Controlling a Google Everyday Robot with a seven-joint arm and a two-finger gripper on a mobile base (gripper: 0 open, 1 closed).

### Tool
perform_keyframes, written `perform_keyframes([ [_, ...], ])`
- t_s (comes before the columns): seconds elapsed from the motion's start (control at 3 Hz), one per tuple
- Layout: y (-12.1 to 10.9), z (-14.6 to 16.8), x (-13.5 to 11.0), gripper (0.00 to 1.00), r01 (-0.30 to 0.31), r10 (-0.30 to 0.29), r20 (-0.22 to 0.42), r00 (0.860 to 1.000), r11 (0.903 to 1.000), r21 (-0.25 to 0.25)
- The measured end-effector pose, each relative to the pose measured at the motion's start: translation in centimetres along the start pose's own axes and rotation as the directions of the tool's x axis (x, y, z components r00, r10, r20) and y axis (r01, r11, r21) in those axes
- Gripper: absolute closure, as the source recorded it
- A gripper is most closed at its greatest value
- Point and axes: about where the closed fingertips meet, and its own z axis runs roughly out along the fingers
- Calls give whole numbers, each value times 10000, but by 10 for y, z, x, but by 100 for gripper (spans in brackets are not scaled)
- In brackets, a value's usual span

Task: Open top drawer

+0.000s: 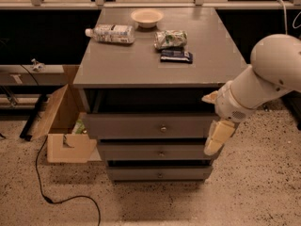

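Note:
The top drawer [127,126] is the widest grey front of three, just below a dark open gap under the table top. Its small round brass knob [163,128] sits at the centre. Two narrower grey drawer fronts [155,152] lie below it. My gripper [215,121], cream-coloured on the end of a white arm [263,79], hangs at the right end of the top drawer's front, well to the right of the knob and not touching it.
On the grey table top [117,65] lie a plastic bottle [110,33], a white bowl [147,17], a green snack bag [170,39] and a dark packet [176,56]. An open cardboard box [63,126] stands at the left. A black cable [56,197] runs over the floor.

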Motion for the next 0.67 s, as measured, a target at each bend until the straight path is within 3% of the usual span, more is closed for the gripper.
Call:
perform_keyframes([
  [0.67, -32, 60, 2, 0, 215, -217, 263, 9994, 9997, 88],
])
